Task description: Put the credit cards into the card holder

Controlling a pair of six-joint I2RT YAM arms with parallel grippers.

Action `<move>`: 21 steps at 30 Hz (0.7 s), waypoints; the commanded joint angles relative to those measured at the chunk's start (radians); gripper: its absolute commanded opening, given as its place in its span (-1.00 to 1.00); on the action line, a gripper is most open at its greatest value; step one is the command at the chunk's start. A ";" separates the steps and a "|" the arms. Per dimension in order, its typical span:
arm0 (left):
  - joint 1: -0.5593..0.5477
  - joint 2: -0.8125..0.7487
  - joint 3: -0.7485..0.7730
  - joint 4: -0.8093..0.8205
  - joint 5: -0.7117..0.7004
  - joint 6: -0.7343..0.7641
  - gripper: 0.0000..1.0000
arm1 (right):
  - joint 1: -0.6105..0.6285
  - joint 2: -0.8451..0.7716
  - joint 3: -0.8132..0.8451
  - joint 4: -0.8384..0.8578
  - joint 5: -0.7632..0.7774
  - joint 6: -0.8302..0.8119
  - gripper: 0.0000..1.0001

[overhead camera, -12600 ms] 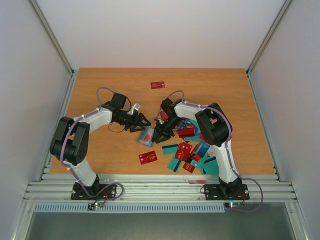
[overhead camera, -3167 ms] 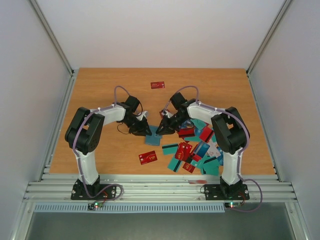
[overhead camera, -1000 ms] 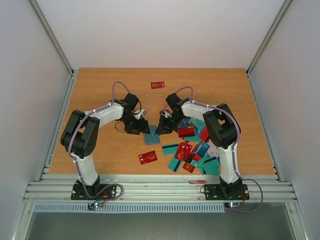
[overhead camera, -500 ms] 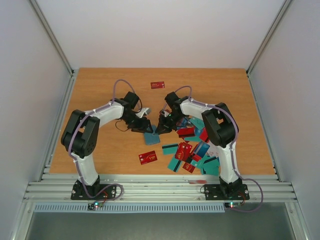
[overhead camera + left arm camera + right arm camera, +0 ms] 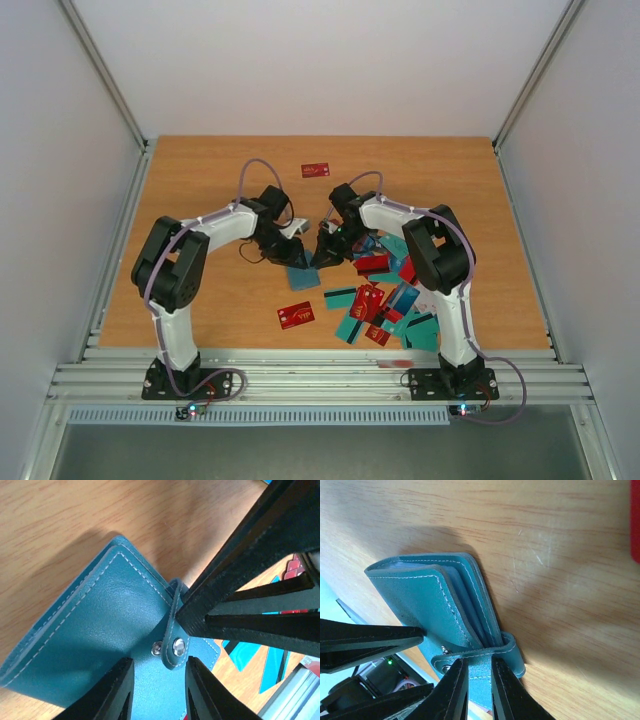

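The teal-blue card holder (image 5: 303, 277) lies folded on the table between both grippers, seen close in the left wrist view (image 5: 95, 635) and the right wrist view (image 5: 415, 595). Its snap strap (image 5: 176, 630) curls over the edge, with the snap stud beside it. My right gripper (image 5: 479, 661) is nearly shut at that strap (image 5: 485, 652), also seen from above (image 5: 322, 252). My left gripper (image 5: 160, 667) hovers over the holder's cover with its fingers either side of the snap, a gap showing on both sides; in the top view (image 5: 290, 252) it sits at the holder's left. Credit cards (image 5: 385, 300) lie heaped to the right.
One red card (image 5: 295, 316) lies alone near the front, another (image 5: 315, 170) far back. Teal cards (image 5: 245, 652) show beyond the holder in the left wrist view. A red card edge (image 5: 635, 520) sits at the right wrist view's border. Metal rails (image 5: 320, 375) run along the near edge.
My left gripper has come down over the card holder and its fingers have narrowed around the snap. The right gripper has stayed at the strap.
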 commanded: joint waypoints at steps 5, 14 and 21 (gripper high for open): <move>-0.010 0.033 0.031 0.030 -0.030 -0.010 -0.47 | 0.007 0.037 0.024 -0.019 0.021 -0.005 -0.69; -0.046 0.050 0.040 0.026 -0.024 -0.017 -0.61 | 0.008 0.044 0.040 -0.023 0.018 -0.002 -0.70; -0.050 0.054 0.041 0.029 -0.042 -0.034 -0.80 | 0.008 0.041 0.036 -0.022 0.018 -0.001 -0.70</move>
